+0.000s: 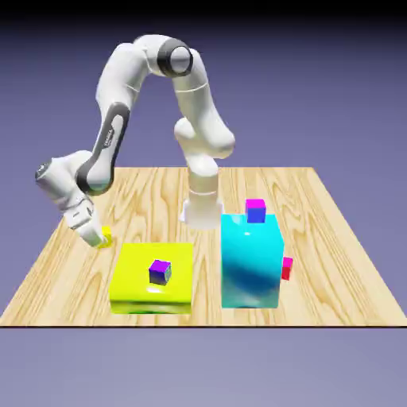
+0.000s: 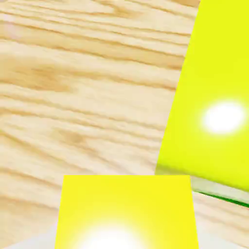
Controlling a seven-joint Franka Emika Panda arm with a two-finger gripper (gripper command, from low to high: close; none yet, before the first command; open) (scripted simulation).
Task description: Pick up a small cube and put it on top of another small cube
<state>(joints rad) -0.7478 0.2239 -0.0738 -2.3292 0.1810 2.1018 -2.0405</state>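
Table [image 1: 318,238]: light wood-grain top; it carries every block; in the hand view its grain fills the upper left.
Arm [image 1: 119,119]: white, bent over and down toward the exterior view's left; the hand is low over the table near the left edge.
Cyan block [image 1: 250,262]: tall, standing at the exterior view's right of centre; a small cube with a magenta top [image 1: 255,210] sits on its top near the back; a small red cube [image 1: 287,268] shows just beside its right face.
Large flat yellow block [image 1: 135,278]: lies left of the cyan block, apart from it; glossy; in the hand view it shows as the big yellow face at the right [image 2: 214,97].
Purple-topped cube [image 1: 160,273]: rests on the flat yellow block's top, near its middle.
Gripper [image 1: 94,232]: down at the table, at the tiny yellow cube; fingers hidden in the hand view; whether the jaws are clenched on the cube or only standing around it I cannot tell.
Tiny yellow cube [image 1: 105,235]: at the gripper's tips near the table's left edge, just behind the flat yellow block's far left corner; fills the bottom middle of the hand view [image 2: 126,214].
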